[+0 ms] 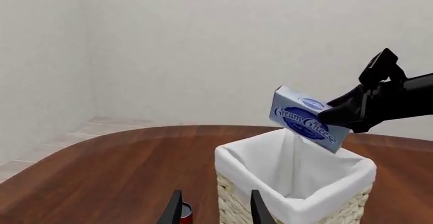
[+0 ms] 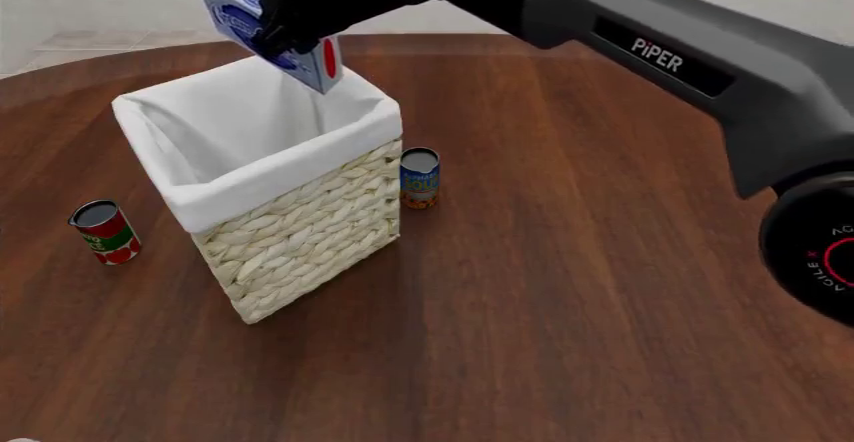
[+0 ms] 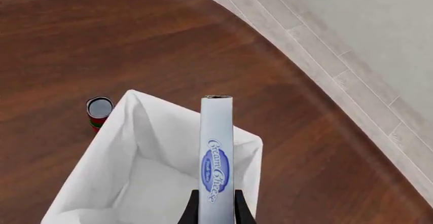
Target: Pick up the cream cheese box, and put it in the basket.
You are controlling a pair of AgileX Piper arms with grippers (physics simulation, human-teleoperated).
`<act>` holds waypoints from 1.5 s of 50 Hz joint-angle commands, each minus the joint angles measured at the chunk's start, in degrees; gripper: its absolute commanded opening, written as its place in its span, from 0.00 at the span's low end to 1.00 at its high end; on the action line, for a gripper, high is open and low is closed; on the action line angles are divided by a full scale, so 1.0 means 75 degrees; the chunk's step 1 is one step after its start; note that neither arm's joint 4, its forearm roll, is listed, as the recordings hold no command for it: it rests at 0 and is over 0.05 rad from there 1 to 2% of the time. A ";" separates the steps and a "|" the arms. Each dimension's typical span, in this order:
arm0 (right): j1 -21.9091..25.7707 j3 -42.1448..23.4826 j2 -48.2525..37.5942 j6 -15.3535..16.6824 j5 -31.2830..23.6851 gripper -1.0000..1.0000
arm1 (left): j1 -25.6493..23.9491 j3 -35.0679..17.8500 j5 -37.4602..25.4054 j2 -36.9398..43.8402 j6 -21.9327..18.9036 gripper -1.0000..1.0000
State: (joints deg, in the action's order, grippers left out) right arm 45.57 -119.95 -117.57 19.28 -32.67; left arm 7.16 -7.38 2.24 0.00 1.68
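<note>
**Brown table, box held over the basket's far rim**

Wood spread bare around the cream cheese box [image 2: 254, 12], which hung tilted above the far edge of the basket [image 2: 300, 227], clamped in the right gripper [image 2: 296, 17]. White liner gaped open below it. A blue-and-orange can [image 2: 419, 177] stood just beside the basket; a red can [image 2: 106, 232] stood apart. Left gripper [image 1: 215, 209] fingers were apart, holding nothing.

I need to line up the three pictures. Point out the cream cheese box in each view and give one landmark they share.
Left wrist view: cream cheese box, tilted, held by the right gripper above the basket's far rim.
Front view: box at the top, over the far side of the basket.
Right wrist view: box edge-on between the fingers, above the liner.
Shared landmark: the basket, seen in all three.
</note>
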 commanded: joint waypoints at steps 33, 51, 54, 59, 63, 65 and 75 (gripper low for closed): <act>0.0093 -0.0576 -0.0502 -0.0390 -0.0059 0.00 | 0.0095 -0.0357 -0.0236 0.0000 0.0129 1.00; 0.0072 -0.0565 -0.0570 -0.0458 -0.0025 0.00 | 0.0140 -0.0513 -0.0321 0.0000 0.0176 1.00; 0.0070 -0.0558 -0.0590 -0.0451 -0.0016 0.00 | 0.0141 -0.0552 -0.0350 0.0000 0.0182 1.00; 0.0083 -0.0549 -0.0588 -0.0479 -0.0022 0.00 | 0.0153 -0.0581 -0.0369 0.0000 0.0199 1.00; 0.0089 -0.0569 -0.0608 -0.0486 -0.0030 0.00 | 0.0159 -0.0594 -0.0374 0.0000 0.0216 1.00; 0.0085 -0.0585 -0.0632 -0.0489 -0.0028 0.00 | 0.0165 -0.0611 -0.0385 0.0000 0.0222 1.00; 0.0123 -0.0531 -0.0650 -0.0525 -0.0021 0.00 | 0.0187 -0.0666 -0.0410 0.0000 0.0240 1.00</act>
State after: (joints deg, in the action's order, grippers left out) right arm 46.27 -123.67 -122.66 16.40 -32.99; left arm 8.40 -11.89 -0.57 0.00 3.31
